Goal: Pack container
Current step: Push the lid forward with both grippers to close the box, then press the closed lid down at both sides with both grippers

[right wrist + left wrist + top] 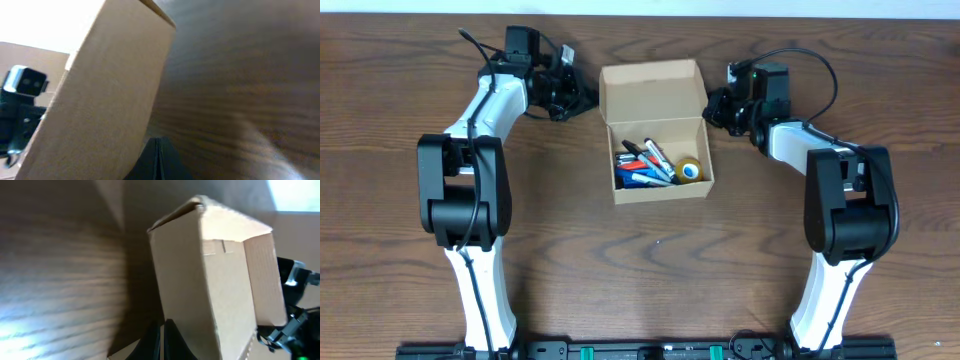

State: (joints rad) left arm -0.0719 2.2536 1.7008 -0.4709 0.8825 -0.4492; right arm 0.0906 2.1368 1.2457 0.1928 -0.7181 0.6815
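The container (660, 185) is a tan cardboard box at the table's middle, its flap lid (652, 92) standing open at the back. Inside lie several markers (645, 165) and a roll of yellow tape (690, 170). My left gripper (582, 100) is shut and empty, close to the lid's left edge. My right gripper (712, 108) is shut and empty, close to the lid's right edge. The left wrist view shows the lid (220, 280) on the right with shut fingers (162, 340) below. The right wrist view shows the lid (100, 110) beside shut fingers (157, 160).
The brown wooden table (640, 270) stretches in front of the box. Both arm bases stand at the front edge. The opposite gripper shows past the lid in each wrist view.
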